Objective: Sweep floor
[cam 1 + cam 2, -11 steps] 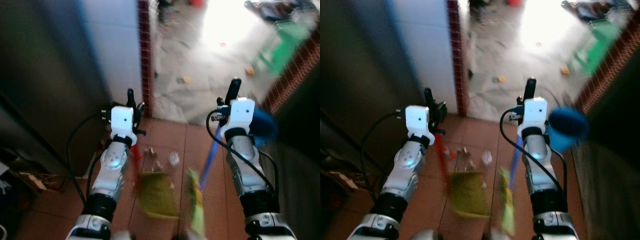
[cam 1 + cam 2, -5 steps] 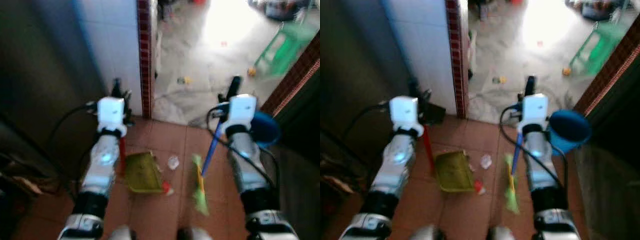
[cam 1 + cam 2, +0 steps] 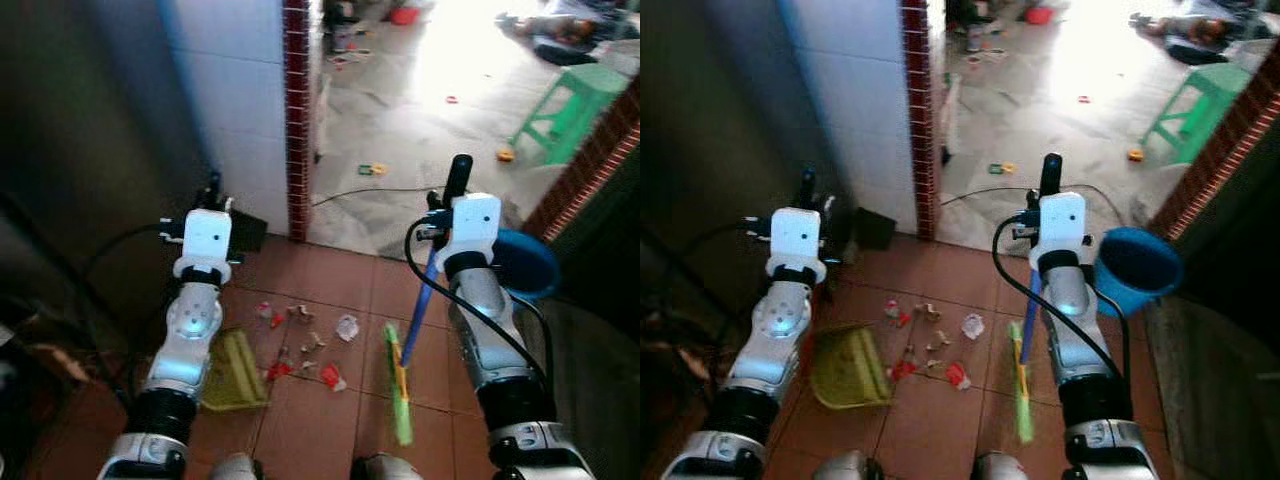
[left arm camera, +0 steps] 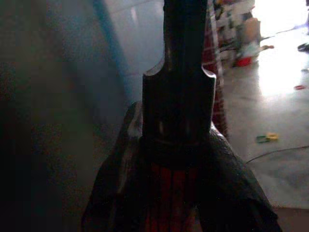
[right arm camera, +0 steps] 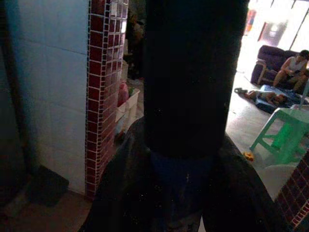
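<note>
Left eye view: dustpan (image 3: 232, 372) empty; litter (image 3: 300, 352) on tiles beside.

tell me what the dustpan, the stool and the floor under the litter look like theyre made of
The dustpan looks like moulded plastic: one flat yellow-green colour, thin raised rim. The stool is probably plastic too, a uniform matte green, though it is too far off to be sure. The floor under the litter looks like terracotta-coloured ceramic tile, reddish-brown squares split by dark grout lines, with a dull sheen.
</note>
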{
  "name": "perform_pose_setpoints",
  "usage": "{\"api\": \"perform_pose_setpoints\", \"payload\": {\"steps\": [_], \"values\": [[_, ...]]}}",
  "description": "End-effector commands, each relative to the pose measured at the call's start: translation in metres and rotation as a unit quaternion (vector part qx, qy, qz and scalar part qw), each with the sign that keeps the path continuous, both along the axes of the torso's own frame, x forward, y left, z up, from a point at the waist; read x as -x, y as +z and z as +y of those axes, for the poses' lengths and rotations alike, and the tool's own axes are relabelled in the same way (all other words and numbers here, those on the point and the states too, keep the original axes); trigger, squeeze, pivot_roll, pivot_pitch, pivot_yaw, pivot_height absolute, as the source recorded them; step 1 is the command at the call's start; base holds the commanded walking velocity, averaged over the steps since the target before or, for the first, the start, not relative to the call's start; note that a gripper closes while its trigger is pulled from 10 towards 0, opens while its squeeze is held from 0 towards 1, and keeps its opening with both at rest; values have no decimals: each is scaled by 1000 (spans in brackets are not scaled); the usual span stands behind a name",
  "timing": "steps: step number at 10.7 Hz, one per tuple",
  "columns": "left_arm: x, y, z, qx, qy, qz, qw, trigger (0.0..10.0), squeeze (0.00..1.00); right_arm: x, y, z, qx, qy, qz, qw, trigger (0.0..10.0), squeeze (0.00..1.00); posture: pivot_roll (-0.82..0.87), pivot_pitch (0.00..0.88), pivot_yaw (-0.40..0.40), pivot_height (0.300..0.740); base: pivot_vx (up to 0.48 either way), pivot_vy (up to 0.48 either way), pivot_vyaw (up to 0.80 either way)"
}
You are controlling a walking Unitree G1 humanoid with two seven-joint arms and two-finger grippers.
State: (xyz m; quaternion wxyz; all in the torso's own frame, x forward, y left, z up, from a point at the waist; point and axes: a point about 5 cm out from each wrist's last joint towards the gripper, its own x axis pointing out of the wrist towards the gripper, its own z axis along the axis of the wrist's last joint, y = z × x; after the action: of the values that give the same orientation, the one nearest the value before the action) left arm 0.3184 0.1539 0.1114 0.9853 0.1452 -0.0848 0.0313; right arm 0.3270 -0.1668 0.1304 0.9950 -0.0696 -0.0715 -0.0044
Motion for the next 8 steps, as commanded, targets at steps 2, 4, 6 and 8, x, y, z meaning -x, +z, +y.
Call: {"api": "perform_pose_setpoints", "payload": {"steps": [2, 4, 6, 8], "values": [[-10, -5, -6, -20, 3, -2, 1000, 10000, 0, 3, 9, 3, -19, 11, -16, 1000, 10000, 0, -20, 60, -10, 740, 0, 0, 0], [-13, -18, -20, 0, -11, 24, 1000, 10000, 0, 5, 6, 0, -40, 5, -3, 999, 10000, 0, -32, 73, -15, 740, 0, 0, 0], [-13, -30, -33, 21, -25, 49, 998, 10000, 0, 5, 7, -3, -45, -1, 4, 999, 10000, 0, -51, 84, -12, 740, 0, 0, 0], [-9, -40, -60, 80, -71, 79, 991, 10000, 0, 5, 5, -7, -81, -13, 20, 996, 10000, 0, -65, 83, -10, 740, 0, 0, 0]]}}
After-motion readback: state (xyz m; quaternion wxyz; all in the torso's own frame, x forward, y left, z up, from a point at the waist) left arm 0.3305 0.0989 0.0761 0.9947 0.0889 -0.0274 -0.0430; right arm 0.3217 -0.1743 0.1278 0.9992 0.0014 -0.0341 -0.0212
